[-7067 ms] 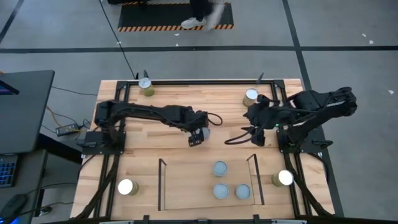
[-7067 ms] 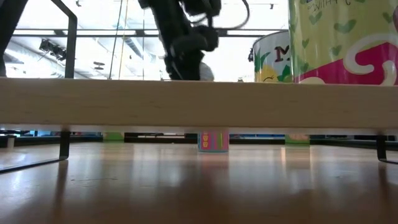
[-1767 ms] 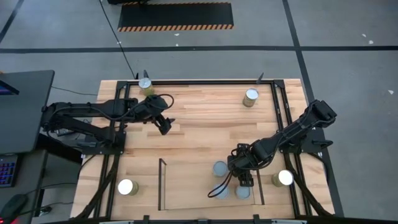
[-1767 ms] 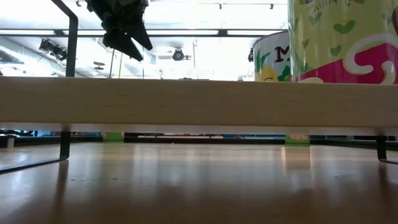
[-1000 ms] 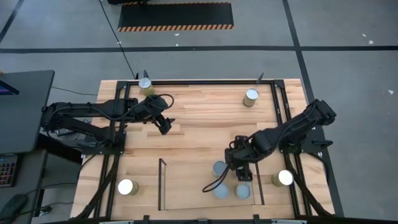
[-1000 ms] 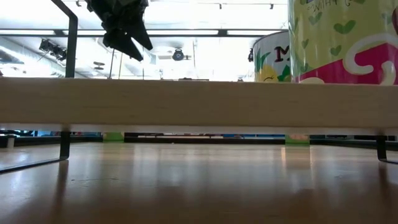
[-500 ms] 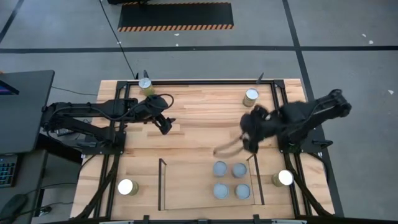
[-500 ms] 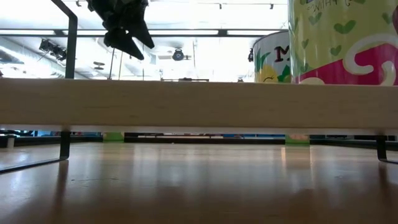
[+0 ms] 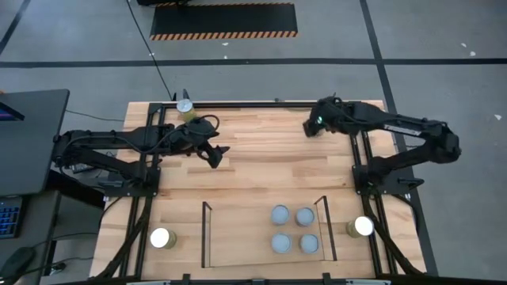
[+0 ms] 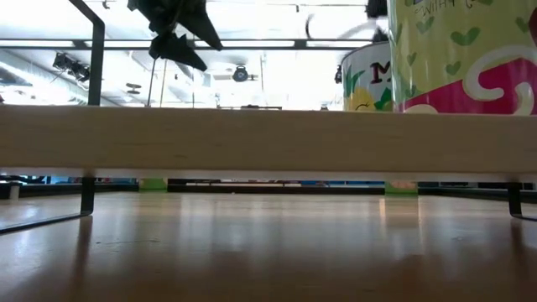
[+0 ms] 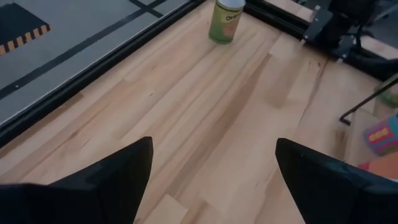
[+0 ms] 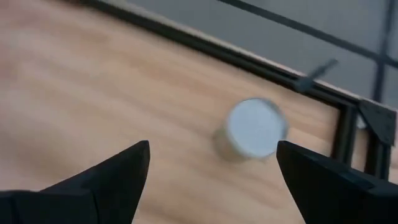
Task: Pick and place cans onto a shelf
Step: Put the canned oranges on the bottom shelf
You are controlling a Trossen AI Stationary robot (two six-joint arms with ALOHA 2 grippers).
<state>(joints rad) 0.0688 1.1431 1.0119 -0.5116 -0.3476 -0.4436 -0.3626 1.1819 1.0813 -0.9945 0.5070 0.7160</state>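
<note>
Several cans with grey tops (image 9: 305,216) stand upright on the light-wood shelf (image 9: 238,237) near the front; two of them loom at the low view's right (image 10: 461,54). Single cans stand at the far left (image 9: 184,107), near left (image 9: 162,237) and near right (image 9: 361,227). The far-right can (image 12: 255,127) (image 11: 225,15) stands just inside the black frame. My right gripper (image 9: 311,127) (image 12: 211,174) hangs open above and beside it, largely covering it in the high view. My left gripper (image 9: 215,154) (image 11: 211,180) (image 10: 180,33) is open over bare wood at the far left.
A black metal frame (image 9: 261,101) runs round the table's edge, with posts at its corners. Thin black rods (image 9: 206,233) edge the shelf's sides. Bare wood (image 9: 261,166) lies between the two grippers and the shelf. A dark screen (image 9: 32,134) stands off the table's left.
My right gripper has swung from above the shelf's right half toward the far edge and now hangs by the far-right can; its wrist has rolled on the way, and its fingers have stayed open. My left gripper has risen, drawn back to the left and tipped.
</note>
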